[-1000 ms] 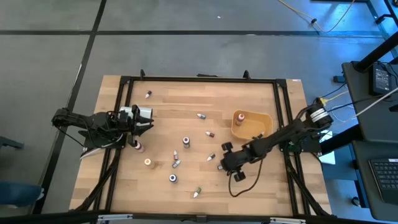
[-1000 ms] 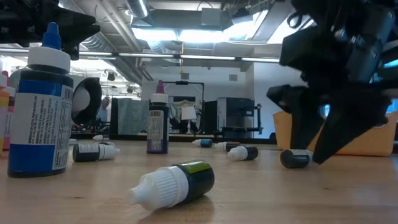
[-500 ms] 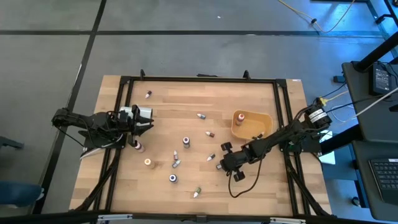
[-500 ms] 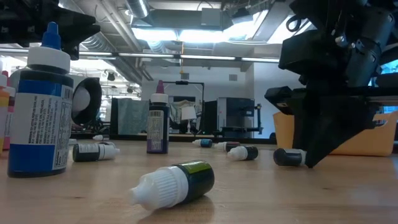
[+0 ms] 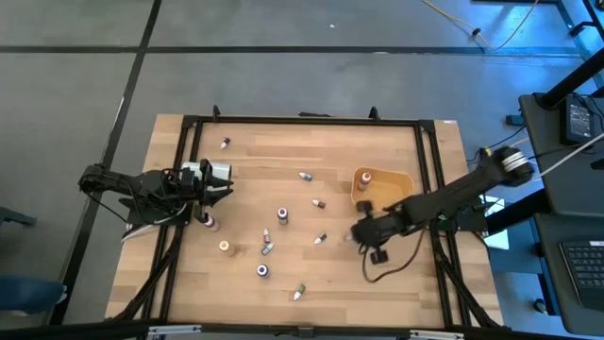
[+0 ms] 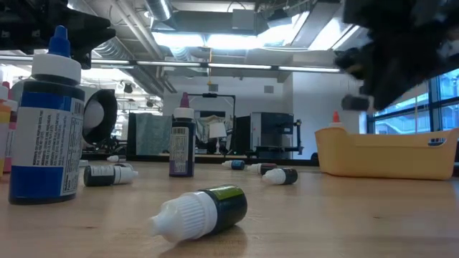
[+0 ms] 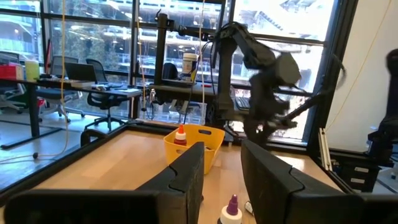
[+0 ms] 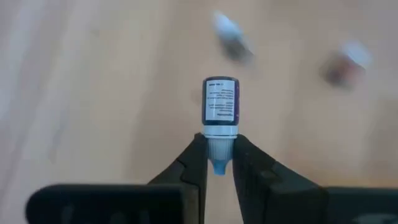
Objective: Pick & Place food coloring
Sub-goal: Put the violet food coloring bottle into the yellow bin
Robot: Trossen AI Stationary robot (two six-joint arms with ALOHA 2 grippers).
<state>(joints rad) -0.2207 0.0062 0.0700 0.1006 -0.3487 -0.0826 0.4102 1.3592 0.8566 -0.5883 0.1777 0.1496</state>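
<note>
Fingers of the right gripper pinch a food coloring bottle by its cap, lifted above the table beside the tan tray. Other bottles lie scattered farther off; the left gripper, seemingly nearly closed and empty, waits at the table's left edge.

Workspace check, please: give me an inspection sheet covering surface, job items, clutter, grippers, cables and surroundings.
Surface: wooden table in a black frame.
Job's things: small dropper bottles scattered mid-table, some upright, some lying; one bottle pinched by its cap in the right gripper; another stands in the tan tray.
Clutter: a white cylinder under the left gripper.
Grippers: right gripper shut on the bottle, raised just left of the tray; left gripper waits at the table's left edge, holding nothing.
Cables: black loop hangs under the right arm; yellow and blue leads on the floor.
Surroundings: desks, chairs and windows behind; no person seen.
</note>
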